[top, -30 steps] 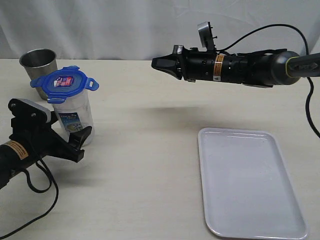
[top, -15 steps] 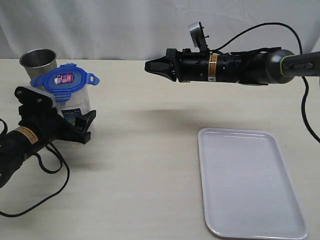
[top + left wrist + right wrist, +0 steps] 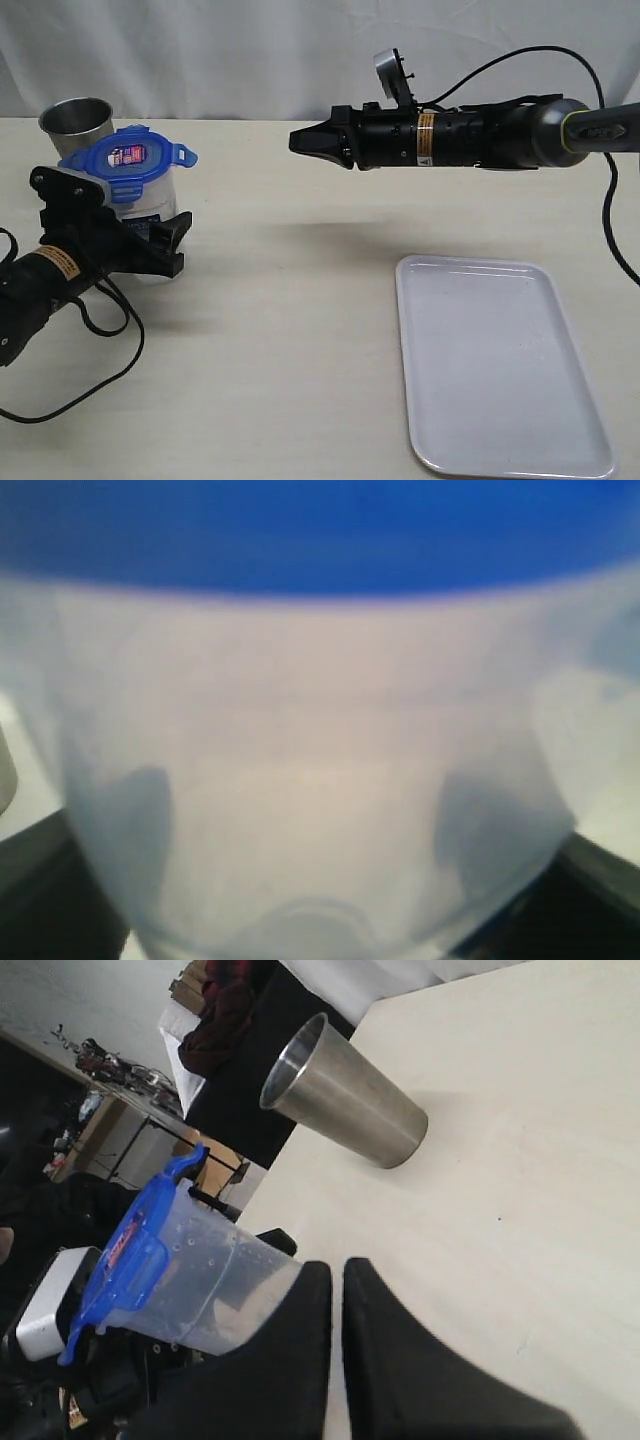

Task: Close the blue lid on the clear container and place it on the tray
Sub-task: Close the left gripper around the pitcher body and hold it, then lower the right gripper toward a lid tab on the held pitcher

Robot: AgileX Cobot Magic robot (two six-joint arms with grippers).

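Left gripper (image 3: 152, 243) has closed in on the upright container (image 3: 155, 200) at the table's (image 3: 300, 340) back-left corner and is the nearer arm, its jaws spread either side below the lid (image 3: 128, 158), while the right gripper (image 3: 298, 140) is closed.

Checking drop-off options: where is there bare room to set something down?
The tray lies bare throughout. Bare table spans between the clear container and the tray, beneath the raised right arm. The left end is crowded: metal cup, container and left arm sit close together.
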